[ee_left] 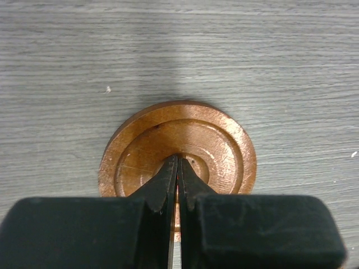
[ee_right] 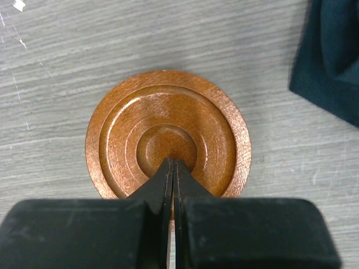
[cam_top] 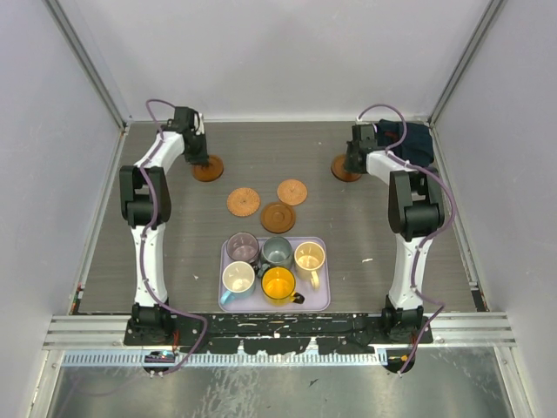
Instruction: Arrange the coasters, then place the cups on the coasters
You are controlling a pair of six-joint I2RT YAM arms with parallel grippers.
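Now, left claw [ee_left: 178,159] closed over left coaster [ee_left: 220,144], right claw [ee_right: 173,161] closed over right coaster [ee_right: 168,115]

No readable text, labels, numbers anywhere — top view perhaps too coarse.

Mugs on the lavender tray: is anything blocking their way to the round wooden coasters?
Partly. One round brown wooden coaster and two tan woven ones lie uncovered just beyond the lavender rectangular tray, with only bare table between. The far-left coaster and far-right coaster sit under the shut left gripper and shut right gripper.
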